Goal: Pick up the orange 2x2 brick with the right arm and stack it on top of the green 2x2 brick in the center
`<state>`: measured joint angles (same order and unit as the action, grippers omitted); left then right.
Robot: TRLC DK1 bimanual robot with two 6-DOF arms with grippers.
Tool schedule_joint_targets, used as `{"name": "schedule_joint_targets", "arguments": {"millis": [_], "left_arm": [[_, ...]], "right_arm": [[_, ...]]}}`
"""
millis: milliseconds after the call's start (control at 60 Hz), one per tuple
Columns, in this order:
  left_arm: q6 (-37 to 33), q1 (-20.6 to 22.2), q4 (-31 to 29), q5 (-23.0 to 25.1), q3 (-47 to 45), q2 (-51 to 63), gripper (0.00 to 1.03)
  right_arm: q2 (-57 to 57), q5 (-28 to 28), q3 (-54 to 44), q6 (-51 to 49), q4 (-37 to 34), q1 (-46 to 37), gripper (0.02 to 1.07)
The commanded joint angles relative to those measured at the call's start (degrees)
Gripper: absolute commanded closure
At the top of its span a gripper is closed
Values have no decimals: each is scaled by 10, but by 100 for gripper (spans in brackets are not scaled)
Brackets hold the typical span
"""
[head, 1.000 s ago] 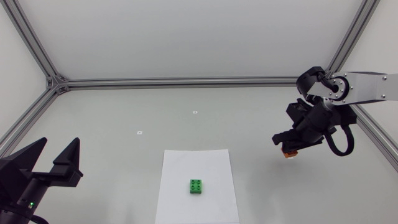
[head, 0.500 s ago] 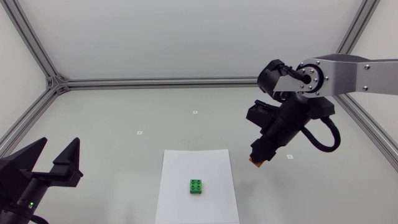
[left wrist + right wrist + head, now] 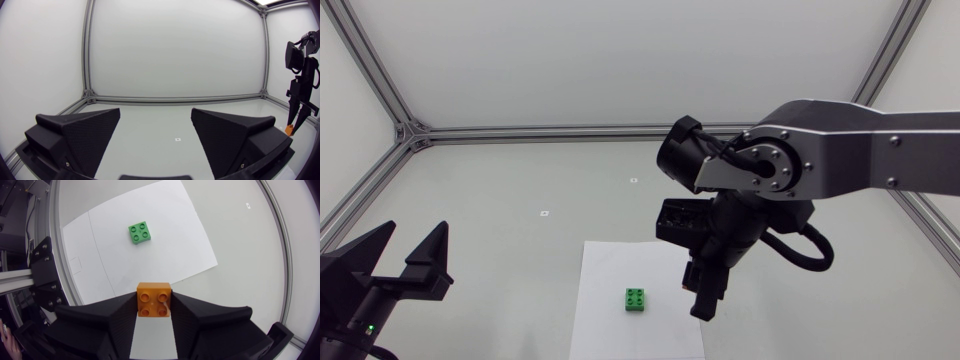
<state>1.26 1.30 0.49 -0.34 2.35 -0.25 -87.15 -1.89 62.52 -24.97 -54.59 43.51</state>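
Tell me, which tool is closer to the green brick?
The right one. The right tool, shut on the orange brick, hangs just beside the green brick. The left tool sits open far off on the left side.

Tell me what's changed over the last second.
The right gripper, shut on the orange brick, swung in from the table's right side toward the centre. It is now over the paper, beside the green brick. Green brick, paper and left gripper stayed put.
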Motion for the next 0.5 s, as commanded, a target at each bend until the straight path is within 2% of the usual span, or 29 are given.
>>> {"name": "schedule_joint_targets", "arguments": {"millis": [0,483], "left_arm": [[-7,-2,-8,3,-23,-5,4],[-7,-2,-8,3,-23,-5,4]], "right_arm": [[-16,9,9,-31,12,24,101],[-122,36,83,-83,27,93,101]]}}
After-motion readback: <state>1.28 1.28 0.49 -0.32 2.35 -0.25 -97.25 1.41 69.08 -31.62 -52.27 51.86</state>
